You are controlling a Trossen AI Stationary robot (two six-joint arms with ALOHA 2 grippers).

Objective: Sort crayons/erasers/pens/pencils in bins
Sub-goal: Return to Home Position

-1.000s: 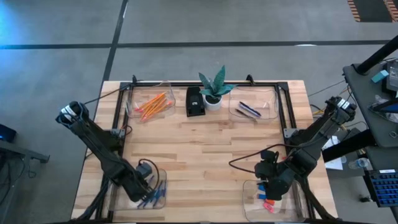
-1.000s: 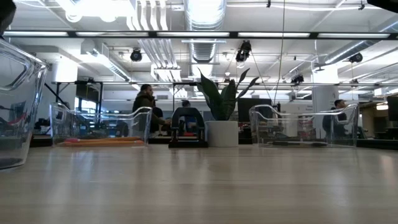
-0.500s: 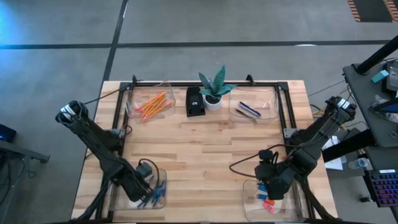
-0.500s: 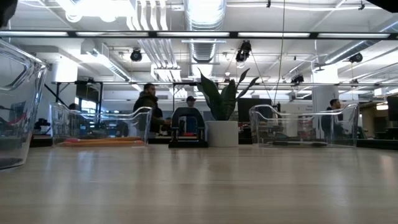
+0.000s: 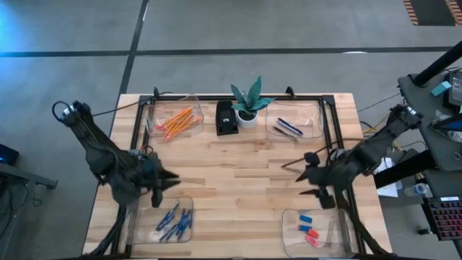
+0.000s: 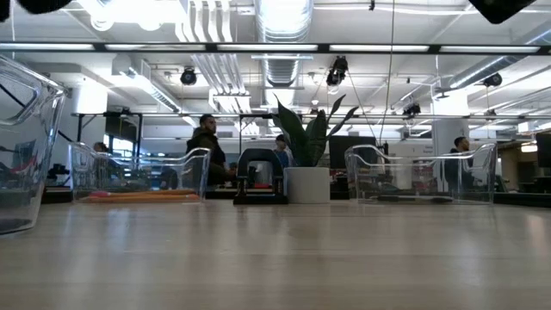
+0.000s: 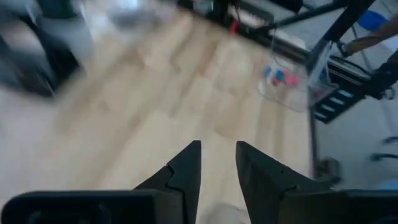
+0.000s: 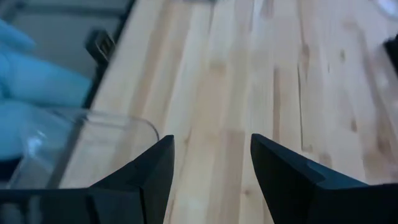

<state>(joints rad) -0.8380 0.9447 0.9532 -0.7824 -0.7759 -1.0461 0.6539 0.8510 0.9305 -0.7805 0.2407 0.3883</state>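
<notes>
Desk (image 5: 238,173) middle bare; four bins (image 5: 173,220) at corners, all sorted. Pencils (image 5: 175,121) far-left bin, pens (image 5: 289,128) far-right, crayons (image 5: 172,222) near-left, erasers (image 5: 309,231) near-right. Left gripper (image 5: 167,179) over desk just behind near-left bin, fingers apart, empty. Right gripper (image 5: 299,172) over desk just behind near-right bin, fingers apart, empty. Judgement: sorting looks finished; lift clear, avoid clipping bin rims.

Two dark, near-black arms, jointed, slim links with bulkier joint housings. Left arm (image 5: 108,162): pale grey cap at the far joint. Right arm (image 5: 361,155): same build, thin black cable looping beside it. Fingers (image 7: 186,174) matte black, wedge-shaped, tapering to blunt tips; right fingers (image 8: 152,171) alike, broader.
</notes>
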